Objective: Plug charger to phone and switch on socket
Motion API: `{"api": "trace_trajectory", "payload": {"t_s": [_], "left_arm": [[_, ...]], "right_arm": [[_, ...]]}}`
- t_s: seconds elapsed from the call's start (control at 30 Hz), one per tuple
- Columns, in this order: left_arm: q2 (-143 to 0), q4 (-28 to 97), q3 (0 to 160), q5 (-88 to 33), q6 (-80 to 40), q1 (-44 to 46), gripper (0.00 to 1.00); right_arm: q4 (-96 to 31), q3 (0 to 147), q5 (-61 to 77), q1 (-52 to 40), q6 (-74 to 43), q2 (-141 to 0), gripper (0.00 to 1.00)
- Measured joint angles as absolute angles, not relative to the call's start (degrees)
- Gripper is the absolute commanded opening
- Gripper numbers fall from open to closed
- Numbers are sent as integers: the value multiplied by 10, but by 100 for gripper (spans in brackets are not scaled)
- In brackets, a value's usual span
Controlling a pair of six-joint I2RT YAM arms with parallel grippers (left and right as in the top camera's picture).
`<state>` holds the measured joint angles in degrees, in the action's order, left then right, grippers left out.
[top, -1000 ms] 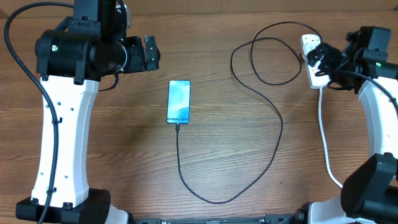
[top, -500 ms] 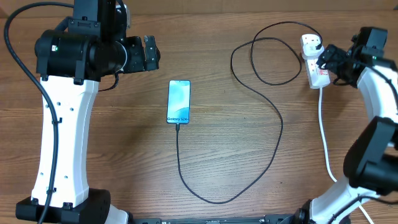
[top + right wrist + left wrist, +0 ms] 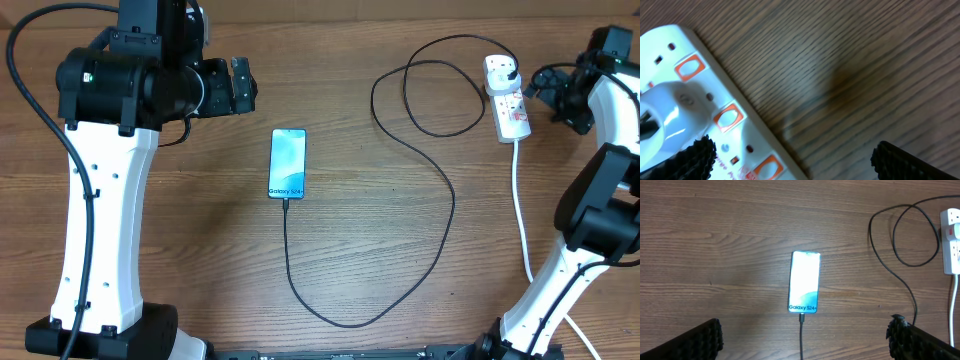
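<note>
The phone (image 3: 287, 163) lies flat mid-table with its screen lit; it also shows in the left wrist view (image 3: 804, 281). The black charger cable (image 3: 452, 205) has its tip in the phone's near edge. From there it loops round to a plug (image 3: 501, 68) in the white socket strip (image 3: 512, 112) at the far right. My left gripper (image 3: 241, 88) is open and empty, high up and left of the phone (image 3: 802, 342). My right gripper (image 3: 558, 92) is open and empty just right of the strip. In its wrist view (image 3: 795, 160), the strip's red switches (image 3: 726, 117) lie at the left.
The strip's thick white cord (image 3: 521, 215) runs toward the near edge on the right. The cable's big loop (image 3: 340, 318) lies across the middle and near part of the wooden table. The strip also shows in the left wrist view (image 3: 951, 242).
My right gripper has pulled back to the right, from over the socket strip to beside it, so the strip is uncovered. The left arm, phone and cable have not moved.
</note>
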<state>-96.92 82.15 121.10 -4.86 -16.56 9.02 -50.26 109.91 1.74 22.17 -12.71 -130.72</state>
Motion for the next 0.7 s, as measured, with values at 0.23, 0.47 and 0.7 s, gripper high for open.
{"api": "trace_trajectory", "payload": {"t_s": [0.23, 0.47, 0.7], "left_arm": [[-969, 821, 1211, -49, -166, 90, 100], [-969, 821, 1211, -48, -166, 90, 99], [-969, 821, 1211, -49, -166, 90, 100]], "right_arm": [[-473, 1100, 30, 226, -131, -1318, 100], [-455, 1100, 32, 225, -133, -1335, 100], [-445, 1100, 37, 225, -133, -1336, 100]]}}
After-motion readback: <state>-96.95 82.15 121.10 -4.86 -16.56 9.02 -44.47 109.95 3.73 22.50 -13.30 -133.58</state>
